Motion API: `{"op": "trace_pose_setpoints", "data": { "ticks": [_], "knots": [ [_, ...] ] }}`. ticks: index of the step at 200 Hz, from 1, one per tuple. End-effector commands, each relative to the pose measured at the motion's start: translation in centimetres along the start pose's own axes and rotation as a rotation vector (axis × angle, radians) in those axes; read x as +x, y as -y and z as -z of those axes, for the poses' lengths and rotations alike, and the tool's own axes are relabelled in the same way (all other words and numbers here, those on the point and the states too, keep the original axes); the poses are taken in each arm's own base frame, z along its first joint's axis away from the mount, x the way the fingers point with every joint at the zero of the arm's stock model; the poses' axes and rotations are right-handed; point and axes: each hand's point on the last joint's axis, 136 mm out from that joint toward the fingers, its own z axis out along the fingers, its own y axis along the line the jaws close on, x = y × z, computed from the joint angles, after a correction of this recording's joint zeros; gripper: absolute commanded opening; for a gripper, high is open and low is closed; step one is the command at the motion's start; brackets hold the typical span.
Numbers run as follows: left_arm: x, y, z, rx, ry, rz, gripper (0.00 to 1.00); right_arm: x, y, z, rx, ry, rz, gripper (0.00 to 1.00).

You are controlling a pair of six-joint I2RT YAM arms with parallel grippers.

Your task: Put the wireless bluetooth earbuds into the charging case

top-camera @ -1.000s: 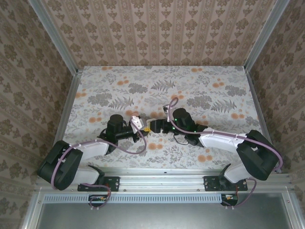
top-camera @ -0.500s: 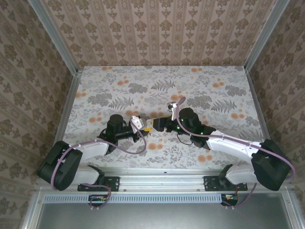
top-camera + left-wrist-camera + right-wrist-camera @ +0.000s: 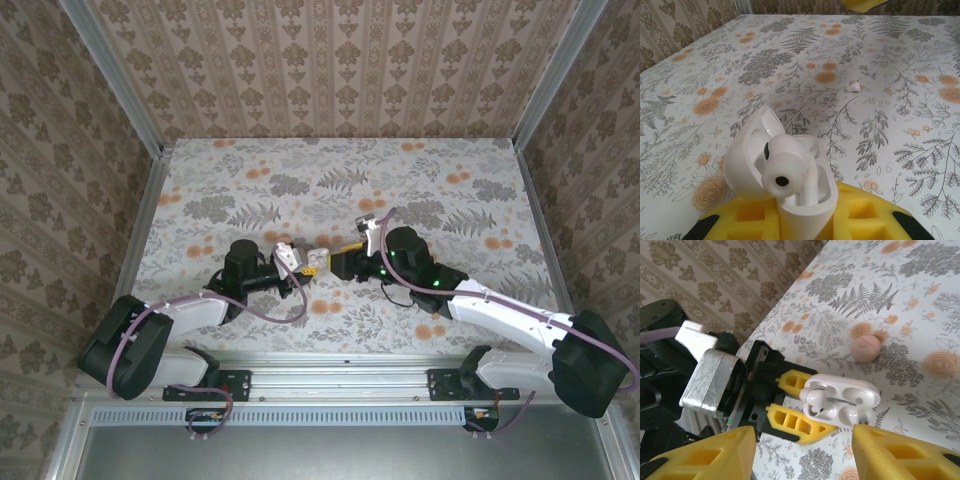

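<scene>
My left gripper (image 3: 805,220) is shut on the white charging case (image 3: 802,200), holding it with the lid swung open to the left. One earbud (image 3: 785,172) stands stem-down in the case, its head sticking out above the rim. The other earbud (image 3: 854,86) lies on the floral table further out. In the right wrist view the charging case (image 3: 850,395) and the standing earbud (image 3: 817,401) sit between the left gripper's yellow fingers (image 3: 800,422). My right gripper (image 3: 804,440) hovers just short of the case, open, with nothing between its fingers. From above, both grippers meet at mid-table (image 3: 330,258).
A round pinkish disc (image 3: 866,347) lies on the table just beyond the case. The floral table (image 3: 420,180) stretches free behind the grippers, enclosed by patterned walls (image 3: 330,70) and metal posts.
The right arm has swung out to the right and its gripper has drawn slightly back from the case, jaws narrower than before. The left arm and the case have stayed still.
</scene>
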Motion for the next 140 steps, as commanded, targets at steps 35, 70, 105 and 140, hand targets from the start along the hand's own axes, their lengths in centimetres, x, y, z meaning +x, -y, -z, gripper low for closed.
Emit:
{"op": "trace_pose_setpoints", "data": {
  "ticks": [35, 70, 105, 140],
  "knots": [
    [-2.6, -0.1, 0.0, 0.024, 0.065, -0.011, 0.01, -0.4, -2.1, -0.8, -0.103, -0.083, 0.078, 0.52],
    [-2.6, 0.0, 0.0, 0.032, 0.067, -0.007, 0.01, -0.4, -1.7, -2.4, -0.127, -0.115, 0.031, 0.44],
    [-2.5, 0.1, 0.0, 0.033, 0.067, -0.006, 0.02, 0.0, -1.2, -3.5, -0.132, -0.135, -0.003, 0.4],
    [-2.8, 0.0, 0.0, 0.035, 0.072, -0.009, 0.02, -0.1, -1.6, -3.8, -0.16, -0.14, -0.01, 0.38]
  ]
}}
